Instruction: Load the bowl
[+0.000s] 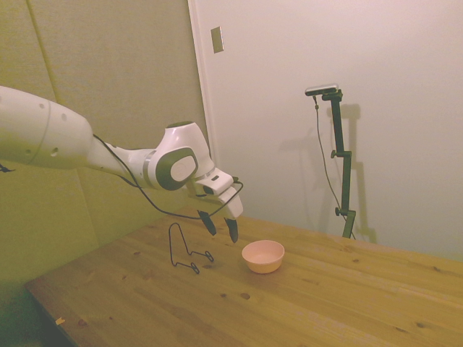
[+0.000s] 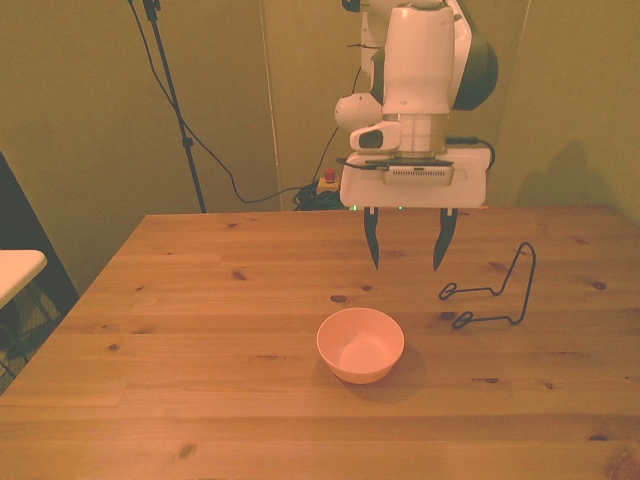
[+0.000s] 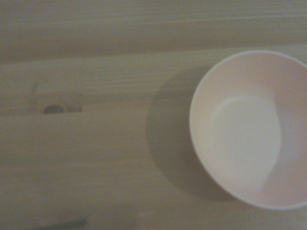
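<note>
Gripper hangs unladen above the wooden table, fingers spread wide, with the pink bowl upright and empty below and slightly forward of it, wire rack just beside.

A thin black wire rack stands upright on the wooden worktop, toward the front view's right, its tall loop rising above two short feet that rest on the boards. In the side view the wire rack stands toward the worktop's left. The planks show dark knots. On the pale wall behind, a small rectangular plate is fixed high up.
</note>
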`<state>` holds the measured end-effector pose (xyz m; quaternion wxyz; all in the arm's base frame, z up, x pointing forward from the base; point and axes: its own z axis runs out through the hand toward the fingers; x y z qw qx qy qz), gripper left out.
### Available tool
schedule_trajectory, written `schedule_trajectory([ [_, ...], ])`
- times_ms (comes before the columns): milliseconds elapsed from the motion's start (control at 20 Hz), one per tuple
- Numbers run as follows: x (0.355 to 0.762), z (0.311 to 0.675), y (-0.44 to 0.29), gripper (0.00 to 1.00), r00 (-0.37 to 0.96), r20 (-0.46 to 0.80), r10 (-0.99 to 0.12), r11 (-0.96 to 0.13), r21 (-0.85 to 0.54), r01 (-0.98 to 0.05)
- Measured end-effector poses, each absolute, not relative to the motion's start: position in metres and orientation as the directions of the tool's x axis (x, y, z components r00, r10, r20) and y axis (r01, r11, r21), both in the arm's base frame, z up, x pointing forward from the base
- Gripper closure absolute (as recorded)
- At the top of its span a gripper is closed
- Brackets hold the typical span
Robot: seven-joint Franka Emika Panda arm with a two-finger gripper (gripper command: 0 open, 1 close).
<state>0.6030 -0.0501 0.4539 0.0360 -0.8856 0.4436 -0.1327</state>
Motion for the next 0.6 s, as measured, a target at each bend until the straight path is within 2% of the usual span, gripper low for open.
schedule_trajectory([
  [300, 0.647, 0.436, -0.061, 0.00, 0.525, 0.218, -0.823, -0.562, -0.175, -0.808],
  [600, 0.680, 0.398, -0.059, 0.00, 0.516, 0.206, -0.831, -0.547, -0.143, -0.825],
])
